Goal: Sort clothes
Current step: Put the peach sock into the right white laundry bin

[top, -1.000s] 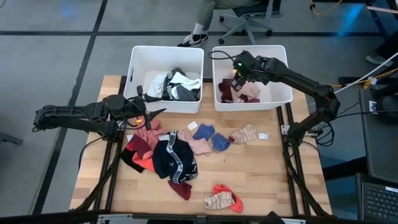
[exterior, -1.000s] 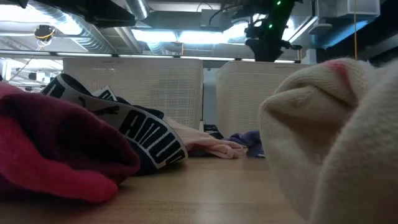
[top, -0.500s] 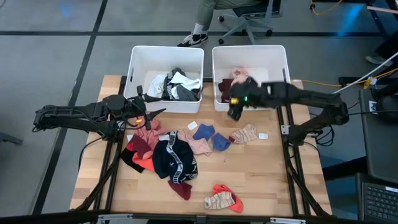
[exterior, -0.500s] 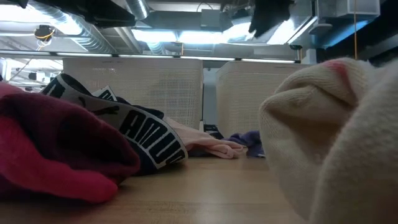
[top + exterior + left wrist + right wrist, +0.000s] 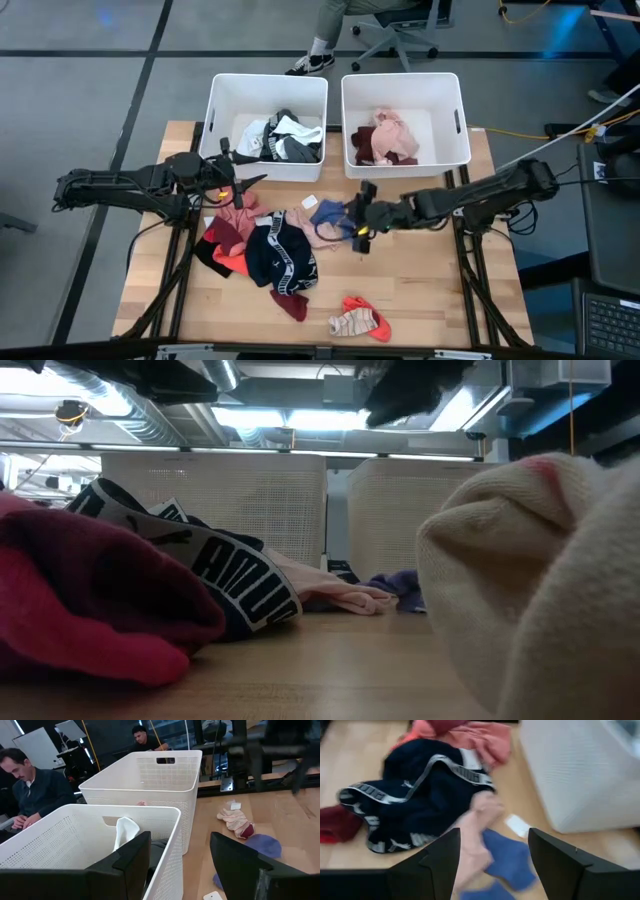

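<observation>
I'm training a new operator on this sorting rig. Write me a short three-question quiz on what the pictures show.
1. True or false: the right claw is inside a bin.
2. Which bin holds the pink garment? A) left bin B) right bin
3. Fill in: the left claw hovers, jaws ____, beside the left bin.

Key: 1 false, it is over the blue socks on the table; 2 B; 3 open.

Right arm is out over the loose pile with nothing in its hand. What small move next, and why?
Probably lower the right hand onto the blue sock and close. Its fingers stand open and empty well above the blue sock and the pink one beside it, both loose on the table.
</observation>
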Motion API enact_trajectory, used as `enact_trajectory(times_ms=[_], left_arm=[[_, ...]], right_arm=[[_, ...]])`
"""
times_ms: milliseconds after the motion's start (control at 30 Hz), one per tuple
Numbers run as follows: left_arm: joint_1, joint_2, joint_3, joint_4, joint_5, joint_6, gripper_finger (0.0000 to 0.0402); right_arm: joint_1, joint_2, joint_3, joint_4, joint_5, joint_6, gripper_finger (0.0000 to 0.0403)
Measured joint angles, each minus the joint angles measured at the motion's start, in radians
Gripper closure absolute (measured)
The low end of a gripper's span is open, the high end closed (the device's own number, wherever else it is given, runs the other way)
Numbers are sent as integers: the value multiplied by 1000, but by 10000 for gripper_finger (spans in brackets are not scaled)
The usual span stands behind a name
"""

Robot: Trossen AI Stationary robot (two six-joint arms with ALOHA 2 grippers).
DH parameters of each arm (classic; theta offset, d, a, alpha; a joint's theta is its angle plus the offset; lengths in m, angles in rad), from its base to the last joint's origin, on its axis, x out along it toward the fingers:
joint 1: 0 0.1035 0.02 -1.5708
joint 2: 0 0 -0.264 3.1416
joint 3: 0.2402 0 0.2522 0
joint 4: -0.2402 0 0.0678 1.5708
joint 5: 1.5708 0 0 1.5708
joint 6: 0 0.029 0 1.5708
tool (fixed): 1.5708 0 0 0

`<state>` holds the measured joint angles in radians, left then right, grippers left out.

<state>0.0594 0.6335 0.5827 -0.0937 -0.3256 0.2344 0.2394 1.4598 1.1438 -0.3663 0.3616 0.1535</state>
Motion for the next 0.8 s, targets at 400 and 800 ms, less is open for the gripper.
enact_trajectory(times_ms=[400, 800], left_arm=[[0, 0, 0, 3, 0, -2, 208], [0, 0, 0, 0, 0, 0, 208]], right_arm=[[3, 239, -101, 333, -83, -98, 170], [-34, 426, -100, 484, -49, -91, 171]])
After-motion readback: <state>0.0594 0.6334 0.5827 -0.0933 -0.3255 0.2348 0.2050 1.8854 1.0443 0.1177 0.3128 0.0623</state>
